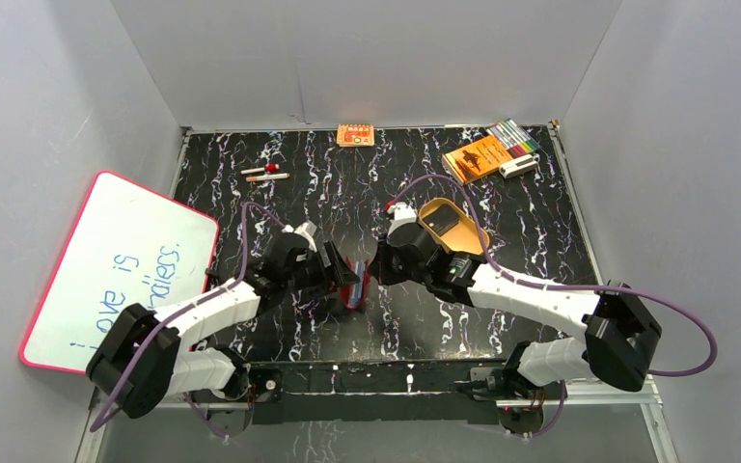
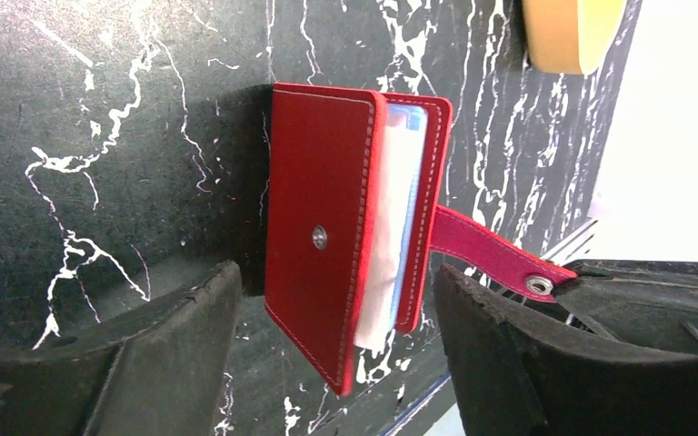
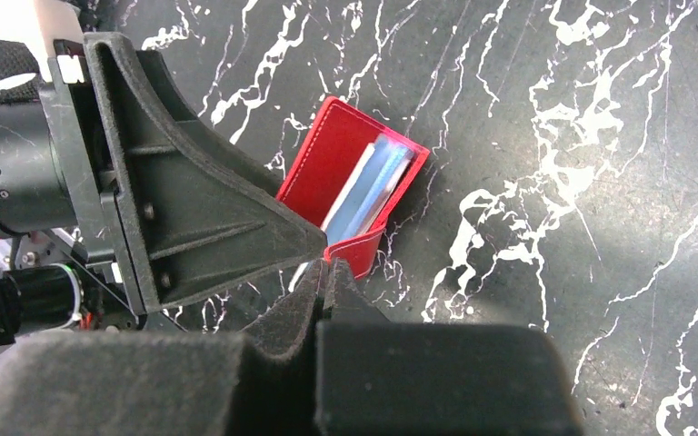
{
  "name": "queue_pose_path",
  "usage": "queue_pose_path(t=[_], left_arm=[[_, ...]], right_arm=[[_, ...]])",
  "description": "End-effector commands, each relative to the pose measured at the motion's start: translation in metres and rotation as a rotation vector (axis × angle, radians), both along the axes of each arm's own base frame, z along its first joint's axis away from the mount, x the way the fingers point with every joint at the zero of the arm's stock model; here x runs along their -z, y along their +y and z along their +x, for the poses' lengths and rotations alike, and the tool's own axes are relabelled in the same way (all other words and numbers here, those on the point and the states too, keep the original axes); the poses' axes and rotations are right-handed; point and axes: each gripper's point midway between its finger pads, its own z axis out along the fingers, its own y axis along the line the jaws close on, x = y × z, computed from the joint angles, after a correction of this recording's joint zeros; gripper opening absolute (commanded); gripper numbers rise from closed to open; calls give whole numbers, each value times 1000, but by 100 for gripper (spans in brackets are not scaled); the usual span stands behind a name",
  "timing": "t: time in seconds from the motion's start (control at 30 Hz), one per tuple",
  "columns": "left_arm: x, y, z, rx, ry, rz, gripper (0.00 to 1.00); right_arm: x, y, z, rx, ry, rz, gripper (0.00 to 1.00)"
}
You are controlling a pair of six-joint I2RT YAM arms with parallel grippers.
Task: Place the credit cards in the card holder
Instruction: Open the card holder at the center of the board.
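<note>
The red card holder (image 1: 353, 282) stands on its edge on the black marble table, half open, with pale clear sleeves (image 2: 400, 209) showing inside. My left gripper (image 2: 336, 272) is open, one finger on each side of the card holder (image 2: 323, 227) without touching it. My right gripper (image 3: 327, 272) is shut on the end of the snap tab (image 2: 500, 254) and holds the card holder (image 3: 327, 163) upright. In the top view both grippers, left (image 1: 333, 275) and right (image 1: 378, 270), meet at the holder. A dark credit card (image 1: 441, 222) lies in the tan oval tray (image 1: 471, 239) behind the right arm.
A whiteboard (image 1: 116, 260) leans at the left wall. At the back are an orange booklet (image 1: 476, 157), a marker set (image 1: 513, 137), a small orange box (image 1: 355, 135) and two pens (image 1: 265, 174). The tray's edge (image 2: 568, 36) shows beyond the holder.
</note>
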Motion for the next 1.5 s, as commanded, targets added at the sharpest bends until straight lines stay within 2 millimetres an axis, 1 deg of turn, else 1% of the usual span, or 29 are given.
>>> queue_pose_path(t=[0.0, 0.07, 0.17, 0.33, 0.47, 0.57, 0.67, 0.77, 0.9, 0.93, 1.0, 1.07, 1.13, 1.2, 1.27, 1.37, 1.47], left_arm=[[-10, -10, 9, 42, -49, -2, 71], [-4, -10, 9, 42, -40, 13, 62], [0, -5, 10, 21, -40, 30, 52], [7, 5, 10, -7, -48, 78, 39], [19, 14, 10, -23, -29, 140, 25], [29, 26, 9, -67, -12, 194, 19], [35, 33, 7, -85, -5, 215, 16], [39, 37, 6, -95, 3, 231, 15], [44, 47, 7, -134, 10, 274, 17], [47, 52, 3, -139, 25, 299, 19], [46, 57, 3, -153, 25, 319, 24], [42, 61, 5, -166, 17, 338, 32], [35, 63, 7, -175, 1, 344, 40], [24, 64, 10, -189, -20, 341, 51], [12, 65, 14, -200, -46, 336, 59], [-7, 69, 18, -224, -79, 336, 67], [-27, 70, 22, -237, -120, 325, 70]], right_arm=[[-11, 1, 3, 10, -29, 51, 0], [-10, -1, 3, 14, -31, 42, 0], [-9, -6, 4, 25, -39, 26, 0], [-2, -19, 4, 54, -45, -12, 0], [5, -28, 3, 75, -43, -35, 0], [12, -38, 3, 109, -33, -74, 0], [20, -46, 2, 133, -20, -104, 0], [29, -49, 0, 142, 1, -127, 0], [37, -52, -1, 154, 18, -147, 0], [38, -53, -1, 158, 19, -153, 0], [40, -55, 0, 162, 21, -165, 0], [41, -55, 0, 163, 22, -174, 0], [41, -55, 0, 160, 20, -175, 0], [40, -54, 0, 155, 18, -176, 0], [39, -54, 1, 153, 14, -177, 0], [39, -53, 2, 149, 13, -180, 0], [38, -52, 2, 144, 10, -180, 0]])
